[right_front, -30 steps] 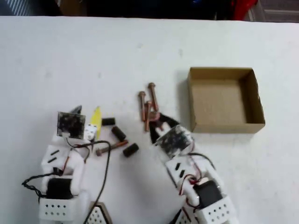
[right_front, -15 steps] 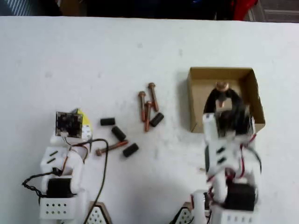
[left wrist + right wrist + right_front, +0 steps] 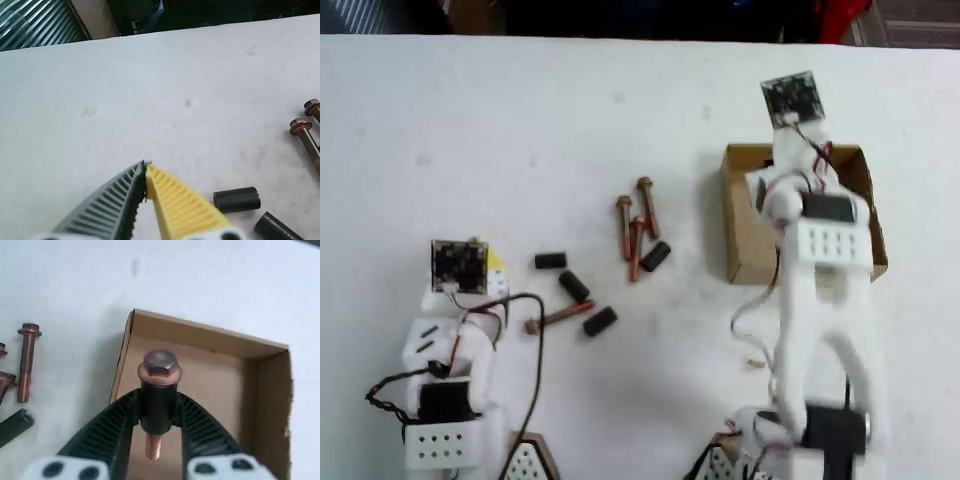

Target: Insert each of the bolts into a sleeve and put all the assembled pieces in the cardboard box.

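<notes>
Right above the open brown cardboard box (image 3: pixel 200 335), the right end effector (image 3: pixel 158 407) has its black ribbed fingers pinched onto a short black cylindrical sleeve (image 3: pixel 158 415). A copper hex-head bolt (image 3: pixel 159 369) is poked through it, head pointing away from the wrist and the threaded tip sticking out the near end. Off to one side of that end effector, loose copper bolts (image 3: pixel 27 360) and a spare black sleeve (image 3: pixel 15 425) lie on the white desk (image 3: pixel 150 75). The left end effector (image 3: pixel 145 172) is closed on nothing, grey and yellow tips touching, over the desk. Two loose black sleeves (image 3: pixel 236 199) sit just beside its yellow finger.
</notes>
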